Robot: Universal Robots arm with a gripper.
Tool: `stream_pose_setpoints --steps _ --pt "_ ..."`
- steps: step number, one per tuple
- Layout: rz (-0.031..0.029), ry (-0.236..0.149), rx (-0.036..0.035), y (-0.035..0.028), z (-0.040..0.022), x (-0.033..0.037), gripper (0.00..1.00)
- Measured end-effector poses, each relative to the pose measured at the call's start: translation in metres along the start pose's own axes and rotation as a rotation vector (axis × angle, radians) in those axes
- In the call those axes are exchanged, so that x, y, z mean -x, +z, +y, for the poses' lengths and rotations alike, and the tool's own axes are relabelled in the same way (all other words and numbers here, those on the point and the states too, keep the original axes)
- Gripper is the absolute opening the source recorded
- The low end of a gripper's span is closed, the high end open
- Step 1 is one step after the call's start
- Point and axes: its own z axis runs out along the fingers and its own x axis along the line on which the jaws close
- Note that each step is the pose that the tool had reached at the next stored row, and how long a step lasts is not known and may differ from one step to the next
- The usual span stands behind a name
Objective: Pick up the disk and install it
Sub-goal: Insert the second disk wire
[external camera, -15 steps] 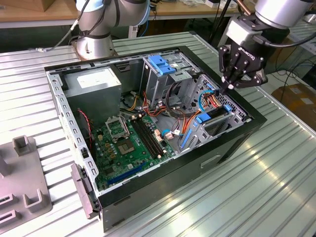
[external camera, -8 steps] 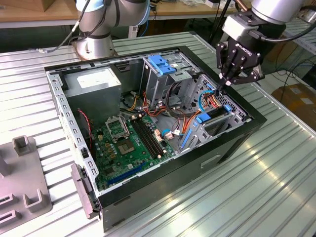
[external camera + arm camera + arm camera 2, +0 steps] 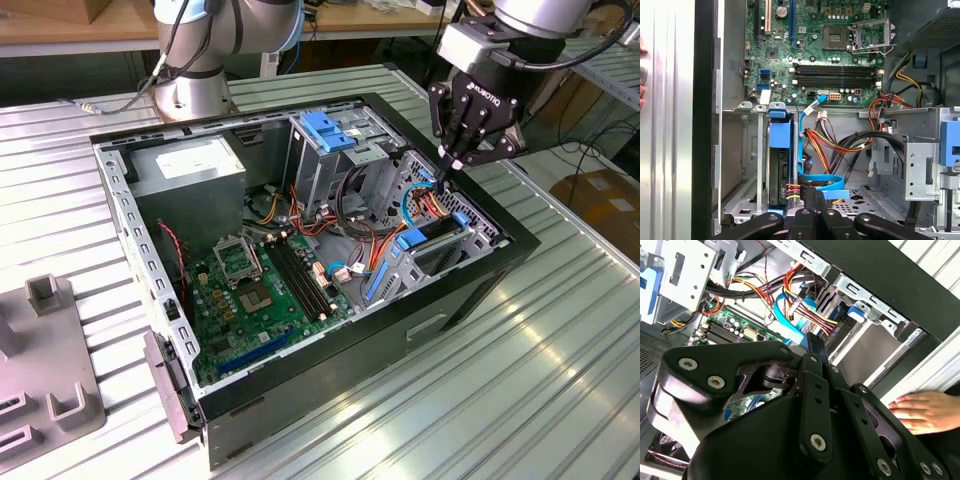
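Inside the open black computer case [image 3: 470,290], the blue-railed grey metal disk [image 3: 780,165] is judged rigid, weighty and best taken by its rails, the black gripper [image 3: 452,165] being pinched narrow, empty.

Black screw-studded pincer [image 3: 447,168] on silver, blue-jointed arm [image 3: 215,30].

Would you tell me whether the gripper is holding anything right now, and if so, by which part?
Nothing is held. The gripper is shut with its fingertips together and bare, poised over the cables beside the disk, which already sits in its bay.
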Motion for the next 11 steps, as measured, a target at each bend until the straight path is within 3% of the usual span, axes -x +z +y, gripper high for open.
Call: stream_pose_setpoints --steps 1,2,3,4,7,9,10,11 --pt "0.0105 0.0 0.0001 0.0001 0.0 0.0019 0.12" --pt "0.0263 -0.001 0.0004 -0.0001 -0.0001 0.0055 0.12" --pt "0.0361 -0.001 0.0005 -0.0002 -0.0001 0.0078 0.18" --pt "0.0447 -0.002 0.0006 -0.0001 -0.0002 0.0106 0.24" --pt "0.0669 -0.003 0.0007 0.0001 -0.0002 0.0147 0.24" --pt "0.086 -0.004 0.0006 0.0003 -0.0002 0.0148 0.24" --pt "0.0984 -0.005 0.0005 0.0006 -0.0002 0.0149 0.24" --pt "0.1062 -0.006 0.0002 0.001 -0.0002 0.0158 0.24"
